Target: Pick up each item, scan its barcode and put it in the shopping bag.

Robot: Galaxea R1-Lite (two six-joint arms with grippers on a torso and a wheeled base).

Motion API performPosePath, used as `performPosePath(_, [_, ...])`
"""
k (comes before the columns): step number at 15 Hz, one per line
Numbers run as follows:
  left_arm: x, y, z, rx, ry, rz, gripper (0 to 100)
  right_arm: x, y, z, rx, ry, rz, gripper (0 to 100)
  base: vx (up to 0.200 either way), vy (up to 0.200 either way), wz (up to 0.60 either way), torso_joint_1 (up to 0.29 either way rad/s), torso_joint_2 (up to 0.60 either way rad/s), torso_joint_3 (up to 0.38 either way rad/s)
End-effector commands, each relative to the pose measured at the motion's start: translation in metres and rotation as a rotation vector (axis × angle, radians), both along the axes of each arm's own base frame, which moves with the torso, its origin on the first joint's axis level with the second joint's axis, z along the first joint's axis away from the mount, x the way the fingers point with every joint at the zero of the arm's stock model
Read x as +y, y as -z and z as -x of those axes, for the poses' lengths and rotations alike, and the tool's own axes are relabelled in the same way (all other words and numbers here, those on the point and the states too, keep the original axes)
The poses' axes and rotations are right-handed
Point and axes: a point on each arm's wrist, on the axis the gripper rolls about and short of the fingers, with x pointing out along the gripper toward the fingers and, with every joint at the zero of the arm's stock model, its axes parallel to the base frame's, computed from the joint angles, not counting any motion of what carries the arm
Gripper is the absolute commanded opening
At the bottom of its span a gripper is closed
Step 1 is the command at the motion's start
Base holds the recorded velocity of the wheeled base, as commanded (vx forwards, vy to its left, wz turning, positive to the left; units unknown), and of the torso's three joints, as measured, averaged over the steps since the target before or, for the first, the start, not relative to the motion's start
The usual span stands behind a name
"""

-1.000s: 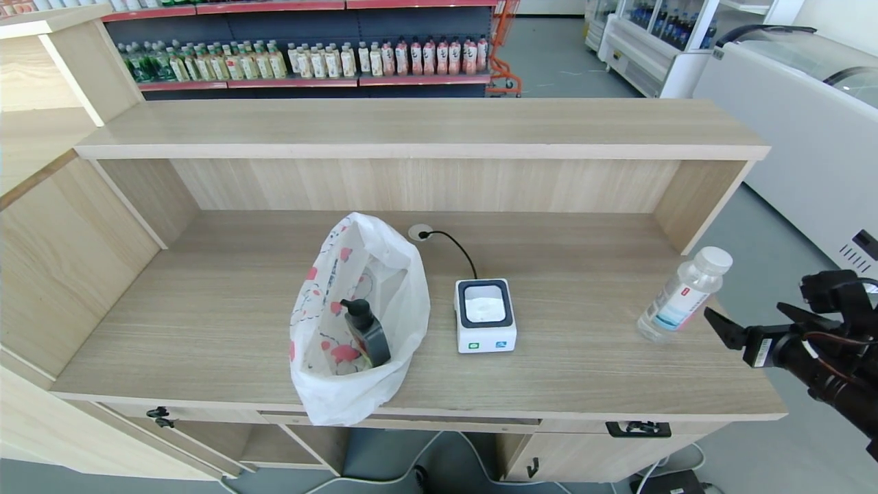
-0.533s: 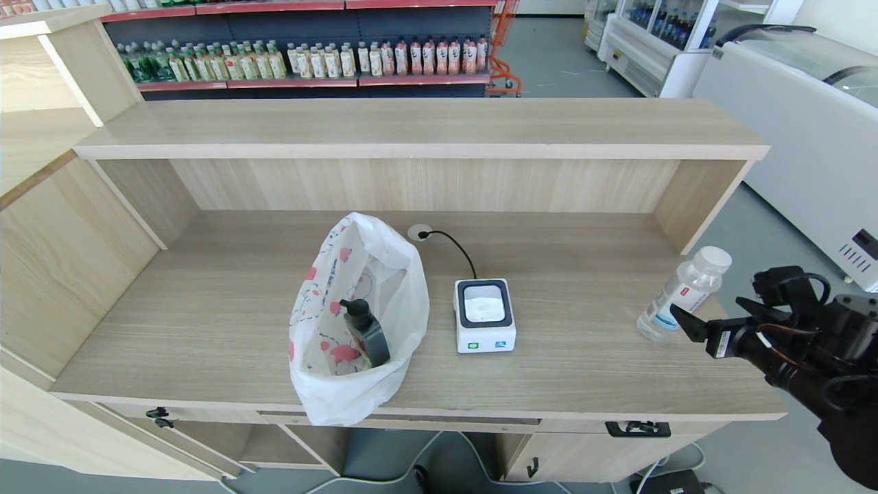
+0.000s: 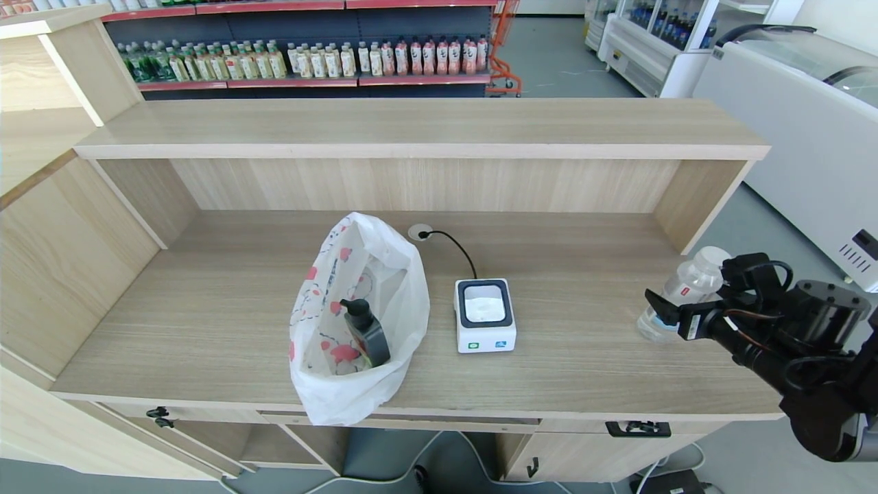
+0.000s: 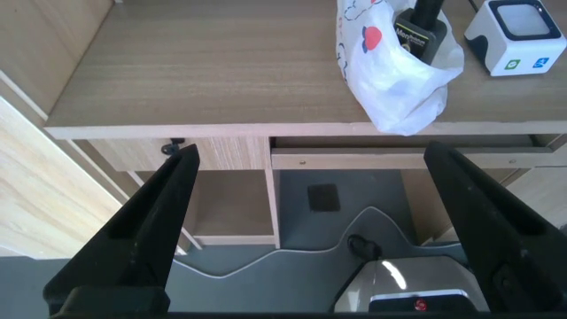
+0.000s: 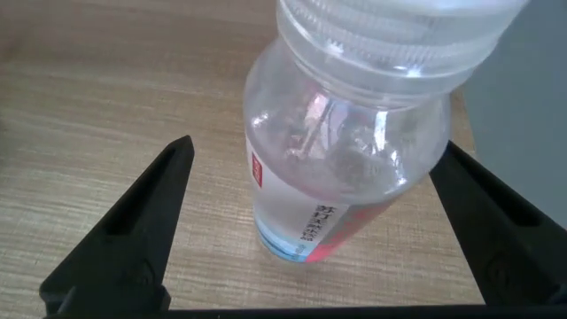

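Observation:
A clear water bottle (image 3: 686,285) with a white cap stands upright at the counter's right edge. My right gripper (image 3: 691,288) is open, with one finger on each side of the bottle. In the right wrist view the bottle (image 5: 354,151) stands between the spread fingers (image 5: 133,230), and no contact shows. The white shopping bag (image 3: 357,322) with red prints stands open left of centre, with a dark pump bottle (image 3: 367,333) inside it. A white scanner (image 3: 484,314) sits beside the bag. My left gripper (image 4: 310,239) is open above and just in front of the counter's front edge, before the bag (image 4: 399,80).
A black cable (image 3: 453,250) runs from the scanner to a hole at the back. A raised ledge (image 3: 418,127) and a side wall (image 3: 699,199) border the counter. Drawers (image 4: 399,159) lie under the front edge. Bare wood lies between scanner and bottle.
My right arm has moved in from the right toward the water bottle, and its open fingers now flank it. The bottle, bag and scanner have stayed put.

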Motion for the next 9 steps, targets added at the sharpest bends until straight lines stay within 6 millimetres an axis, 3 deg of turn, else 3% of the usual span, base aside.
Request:
performPosePath(1, [0.000,0.000,0.000,0.000,0.000,0.000,100,0.001,0.004,-0.007,0.000,-0.007,0.000,100,0.000,0.000,0.00,0.000,0.00,0.000])
performPosePath(9, [0.000,0.000,0.000,0.000,0.000,0.000,100,0.010,0.014,-0.022,0.003,-0.039,-0.005,100,0.000,0.000,0.00,0.000,0.00,0.000])
